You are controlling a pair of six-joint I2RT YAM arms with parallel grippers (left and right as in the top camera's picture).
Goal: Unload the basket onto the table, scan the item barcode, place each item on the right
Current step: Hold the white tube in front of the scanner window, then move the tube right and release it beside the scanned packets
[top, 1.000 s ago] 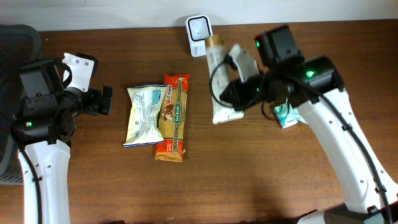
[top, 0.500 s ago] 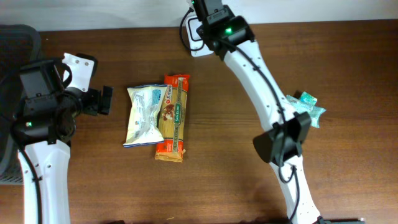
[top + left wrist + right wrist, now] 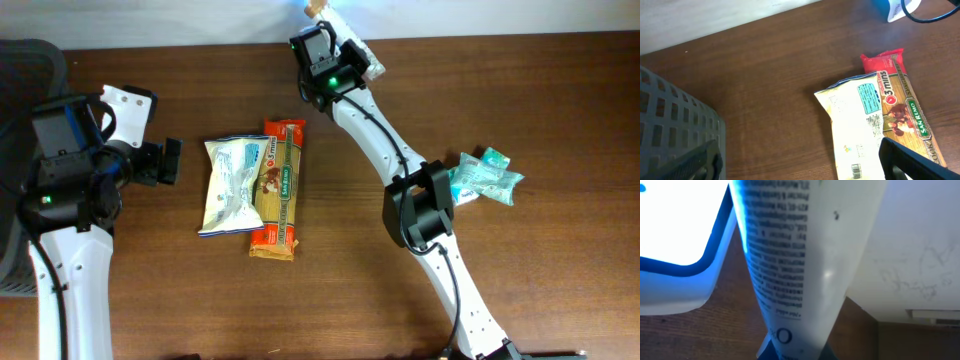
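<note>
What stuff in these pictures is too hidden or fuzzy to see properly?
- The scanner: overhead, the right arm covers it; in the right wrist view only a glowing corner shows, cut by the edge.
- The tube: overhead, the top edge cuts it off; the right wrist view is too close, just small print, no barcode.
- The teal packet: overhead, the right arm's elbow hides part of it.

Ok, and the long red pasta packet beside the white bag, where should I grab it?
Probably the lower end, in the overhead view, of the pasta packet, coming straight down with the jaws across its narrow width. It lies flat, and the white bag overlaps its left edge higher up, while that end sticks out bare on both sides.
</note>
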